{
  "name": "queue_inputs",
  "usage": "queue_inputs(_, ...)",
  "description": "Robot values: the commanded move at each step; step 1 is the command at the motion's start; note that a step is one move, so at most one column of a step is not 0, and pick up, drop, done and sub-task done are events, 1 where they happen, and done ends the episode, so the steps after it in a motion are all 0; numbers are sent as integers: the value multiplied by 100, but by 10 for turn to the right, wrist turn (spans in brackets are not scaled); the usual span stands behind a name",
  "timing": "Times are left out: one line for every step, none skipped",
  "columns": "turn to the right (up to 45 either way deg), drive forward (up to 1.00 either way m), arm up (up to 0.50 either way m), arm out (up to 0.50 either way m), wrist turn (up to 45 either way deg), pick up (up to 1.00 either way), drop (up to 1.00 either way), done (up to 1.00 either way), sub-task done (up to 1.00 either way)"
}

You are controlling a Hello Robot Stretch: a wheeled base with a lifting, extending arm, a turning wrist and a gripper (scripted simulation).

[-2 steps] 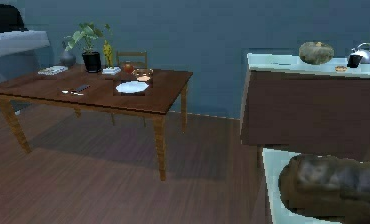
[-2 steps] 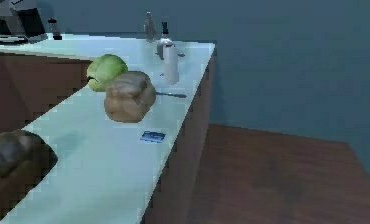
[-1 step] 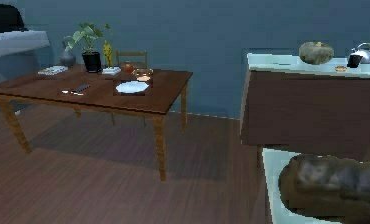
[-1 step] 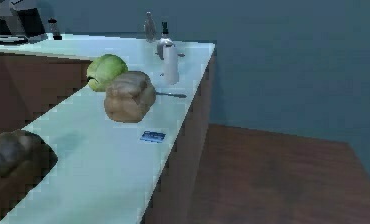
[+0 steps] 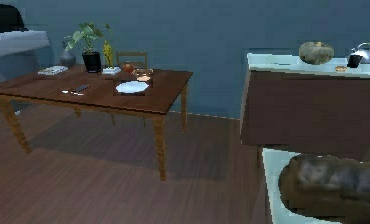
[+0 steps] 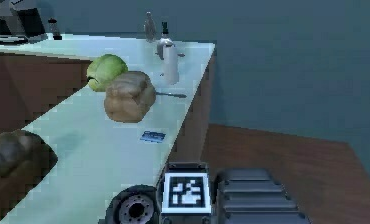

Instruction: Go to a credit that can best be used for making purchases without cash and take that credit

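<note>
The gripper shows as a dark round body at the arm side view's bottom edge, left of one white marker square and at the counter's near end. Its fingers cannot be made out, so whether it holds anything cannot be told.

The counter is a long pale slab. One card, a small blue rectangle, lies flat on the counter near the gripper, close to the counter's edge toward the arm side view's right, with bare top all around it.

Farther along the counter:
- One round brown loaf.
- One yellow-green round thing just behind the loaf.
- One thin utensil beside the loaf.
- Two bottles, one white and one grey.

One dark loaf lies at the counter's other side, well apart from the card. One dark appliance stands at the counter's far corner.

Past the counter's card-side edge, open wood floor runs to a blue wall.

In the forward view the counter stands at the right. One wooden table stands well apart from it, with a wide strip of bare floor between them. The table carries one plant, one plate and one bowl. One chair stands behind the table.

The counter's far section holds one round brown thing and one kettle.
</note>
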Motion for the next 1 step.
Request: queue_inputs(0,0,0,28,0,0,0,0,0)
